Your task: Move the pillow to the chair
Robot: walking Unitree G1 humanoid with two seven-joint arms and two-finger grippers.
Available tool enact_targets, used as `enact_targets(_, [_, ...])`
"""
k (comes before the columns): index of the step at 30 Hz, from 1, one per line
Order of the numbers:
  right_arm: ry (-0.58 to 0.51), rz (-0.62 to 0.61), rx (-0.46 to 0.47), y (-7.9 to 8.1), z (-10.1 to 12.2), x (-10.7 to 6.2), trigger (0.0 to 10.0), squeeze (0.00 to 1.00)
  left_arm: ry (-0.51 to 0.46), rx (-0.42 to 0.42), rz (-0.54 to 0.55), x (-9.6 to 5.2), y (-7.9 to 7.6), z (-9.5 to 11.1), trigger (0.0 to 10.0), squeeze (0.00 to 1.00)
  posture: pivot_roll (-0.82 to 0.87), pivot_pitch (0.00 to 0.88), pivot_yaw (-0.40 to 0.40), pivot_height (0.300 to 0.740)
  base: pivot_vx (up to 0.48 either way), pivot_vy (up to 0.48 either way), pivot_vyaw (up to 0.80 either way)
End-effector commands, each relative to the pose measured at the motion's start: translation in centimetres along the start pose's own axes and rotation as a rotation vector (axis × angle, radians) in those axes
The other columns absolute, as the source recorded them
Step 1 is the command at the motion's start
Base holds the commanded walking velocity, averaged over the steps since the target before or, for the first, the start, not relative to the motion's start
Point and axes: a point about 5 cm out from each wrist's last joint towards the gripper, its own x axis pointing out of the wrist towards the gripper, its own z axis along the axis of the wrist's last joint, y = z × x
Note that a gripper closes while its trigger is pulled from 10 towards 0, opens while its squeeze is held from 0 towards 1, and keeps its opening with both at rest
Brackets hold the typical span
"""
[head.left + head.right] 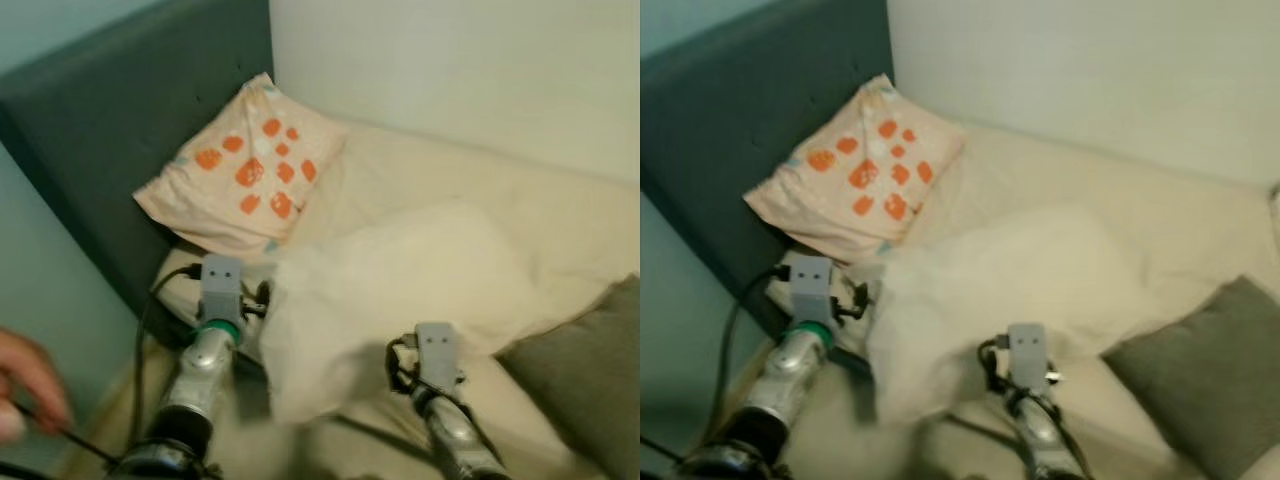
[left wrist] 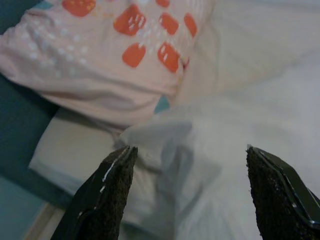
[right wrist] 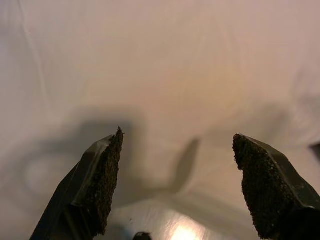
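The pillow [image 1: 245,170] — pale pink with orange patches — is leaning in the bed's corner, propped against the dark headboard [image 1: 110,130] and sitting on the cream bedding [image 1: 520,210]. Nothing is gripping it; it is resting untouched, so the task is looking barely begun. Picking it up and carrying it to the chair are both left to do, and no chair is anywhere to be seen.

The left gripper [image 2: 187,165] is hovering just short of the pillow's lower edge, fingers spread wide with nothing between them, over a rumpled white pillow [image 1: 400,290] that is lying in front of the pink one. The right gripper [image 3: 177,155] is also standing spread and empty, pointing at plain pale fabric, further from the pillow. In the head views each arm is showing its grey wrist block, left arm [image 1: 205,345] nearer the pillow, right arm [image 1: 445,400] lower and to the side.

Hard to make out — the head views are blurring, and the white pillow is hiding where the pink one's bottom edge meets the mattress. A grey cushion [image 1: 590,380] is getting cut off at the frame edge. A person's hand [image 1: 25,385] is poking in at the far left, holding a thin dark cable.
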Motion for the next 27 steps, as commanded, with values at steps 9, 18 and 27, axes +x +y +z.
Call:
enact_targets(9, [0.025, -0.022, 0.045, -0.1, -1.0, -0.5, 10.0, 0.0, 0.035, 0.022, -0.012, -0.3, 0.6, -0.7, 10.0, 0.0, 0.01, 0.006, 0.088, 0.74, 0.304, 0.0, -0.8])
enact_targets(18, [0.059, -0.082, 0.05, -1.0, -1.7, -0.8, 10.0, 0.0, 0.06, 0.028, -0.038, -0.4, 0.1, -1.1, 10.0, 0.0, 0.0, 0.0, 0.103, 0.74, 0.191, 0.0, -0.27])
enact_targets(27, [0.064, -0.115, 0.057, -1.7, -2.0, -0.9, 10.0, 0.0, 0.072, 0.038, -0.068, -0.1, -0.4, -0.9, 10.0, 0.0, 0.0, 0.004, 0.122, 0.74, 0.0, 0.0, 0.0])
